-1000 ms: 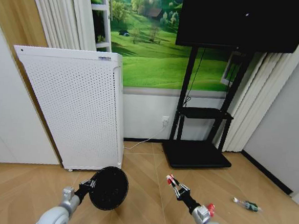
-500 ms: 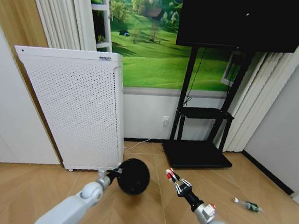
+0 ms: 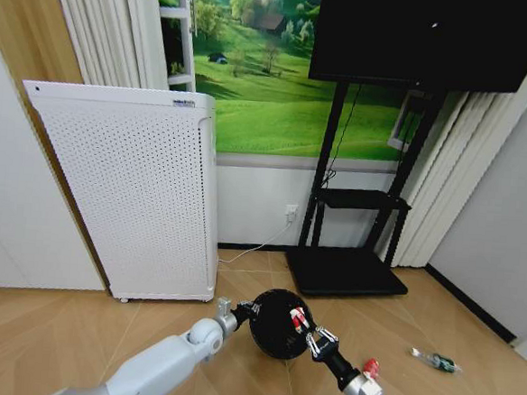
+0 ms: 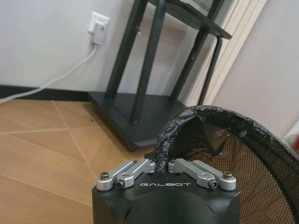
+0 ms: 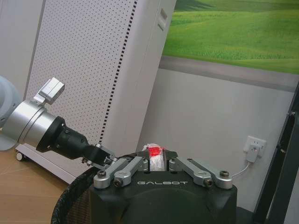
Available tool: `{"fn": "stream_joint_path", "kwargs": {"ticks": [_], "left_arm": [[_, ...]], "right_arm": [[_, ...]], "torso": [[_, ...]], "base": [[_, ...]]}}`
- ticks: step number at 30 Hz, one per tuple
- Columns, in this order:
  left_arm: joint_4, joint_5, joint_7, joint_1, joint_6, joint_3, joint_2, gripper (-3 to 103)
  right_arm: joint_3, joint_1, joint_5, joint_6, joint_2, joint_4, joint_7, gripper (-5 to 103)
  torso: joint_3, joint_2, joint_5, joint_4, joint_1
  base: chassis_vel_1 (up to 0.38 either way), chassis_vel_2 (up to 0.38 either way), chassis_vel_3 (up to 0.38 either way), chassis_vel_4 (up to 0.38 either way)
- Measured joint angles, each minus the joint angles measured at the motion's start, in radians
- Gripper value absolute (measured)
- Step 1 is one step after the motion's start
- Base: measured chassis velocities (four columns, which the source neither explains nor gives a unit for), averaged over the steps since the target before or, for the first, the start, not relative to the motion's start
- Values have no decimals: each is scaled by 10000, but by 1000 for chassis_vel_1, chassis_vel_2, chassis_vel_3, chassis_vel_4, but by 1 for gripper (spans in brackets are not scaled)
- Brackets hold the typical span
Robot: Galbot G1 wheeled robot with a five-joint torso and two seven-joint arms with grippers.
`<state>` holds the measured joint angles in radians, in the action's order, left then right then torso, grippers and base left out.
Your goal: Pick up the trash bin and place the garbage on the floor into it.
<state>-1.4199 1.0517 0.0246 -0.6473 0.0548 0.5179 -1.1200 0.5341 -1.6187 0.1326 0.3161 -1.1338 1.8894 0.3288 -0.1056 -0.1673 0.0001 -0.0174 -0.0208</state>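
The trash bin (image 3: pixel 277 323) is off the floor (image 3: pixel 436 323), pinched by its bagged rim in my left gripper (image 3: pixel 242 312), mouth turned toward my other arm. My right gripper (image 3: pixel 302 324) sits right at that opening, fingers clamped on a small white-and-red container (image 5: pixel 154 156). So I judge this the drop-in step: next I need that piece clearly over the rim, then let go. The clear bottle (image 3: pixel 436 360) lies well apart on the parquet, off to my right.
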Motion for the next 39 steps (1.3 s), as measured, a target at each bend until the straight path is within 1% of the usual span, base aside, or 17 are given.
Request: {"fn": "stream_joint_path", "kwargs": {"ticks": [4,6,13,14,18,20,21,22,24,26,27,29,30,33,37,38,39], "left_arm": [[-324,27,2,-236,50,-23,109,7],[-325,-28,4,-255,58,-26,146,7],[-266,-79,9,-265,71,-160,147,7],[-266,-79,9,-265,71,-160,147,7],[-206,-195,96,-378,72,-348,90,7],[-241,-258,280,-557,139,-707,121,7],[-241,-258,280,-557,139,-707,121,7],[-309,-280,414,-684,217,-942,179,7],[-417,-302,617,-869,369,-1294,255,7],[-883,-255,1115,-1605,732,-2602,552,7],[-883,-255,1115,-1605,732,-2602,552,7],[-1453,-138,1385,-2451,991,-3829,868,7],[-1453,-138,1385,-2451,991,-3829,868,7],[-2886,-146,1496,-4231,1310,-5583,1705,7],[-3660,-236,1529,-5001,1360,-6214,2217,7],[-3783,-274,1539,-5104,1381,-6293,2331,7],[-4074,-470,1601,-5383,1441,-6548,2538,7]], "right_arm": [[28,-84,-167,166,-72,-72,491,12],[0,-84,-175,197,-109,-87,499,16],[-42,-152,-70,205,-247,-23,628,48],[-42,-152,-70,205,-247,-23,628,48],[-4,-163,-21,215,-319,-29,611,65],[45,-189,121,199,-402,-10,296,75],[45,-189,121,199,-402,-10,296,75],[94,-207,214,123,-448,33,101,80],[149,-213,309,57,-491,69,-100,80],[376,-214,703,-104,-534,149,-347,96],[376,-214,703,-104,-534,149,-347,96],[664,-231,1096,-240,-496,209,-319,99],[664,-231,1096,-240,-496,209,-319,99],[1022,-229,1381,-314,-345,194,-328,100],[1373,-451,1364,-355,-519,237,-320,100],[1507,-604,1302,-336,-669,275,-310,100],[1754,-947,1182,-250,-1032,337,-303,100]], "torso": [[1,-1,-2,-2,0],[1,-1,0,-1,0],[1,-1,-1,-2,0],[1,-1,-1,-2,0],[0,-1,-1,-2,0],[0,-1,-2,-4,0],[0,-1,-2,-4,0],[0,-1,-2,-5,0],[0,-2,-3,-6,0],[0,-1,-2,-2,0],[0,-1,-2,-2,0],[0,-2,-4,0,0],[0,-2,-4,0,0],[1,-1,-6,5,0],[1,-3,1,14,1],[1,-3,1,8,1],[1,-3,-6,-15,1]], "base": [[0,0,0,0],[0,0,0,0],[0,0,0,0],[0,0,0,0],[0,0,0,0],[0,0,0,0],[0,0,0,0],[0,0,0,0],[0,0,0,0],[0,0,0,0],[0,0,0,0],[0,0,0,0],[0,0,0,0],[0,0,0,0],[0,0,0,0],[0,0,0,0],[0,0,0,0]]}}
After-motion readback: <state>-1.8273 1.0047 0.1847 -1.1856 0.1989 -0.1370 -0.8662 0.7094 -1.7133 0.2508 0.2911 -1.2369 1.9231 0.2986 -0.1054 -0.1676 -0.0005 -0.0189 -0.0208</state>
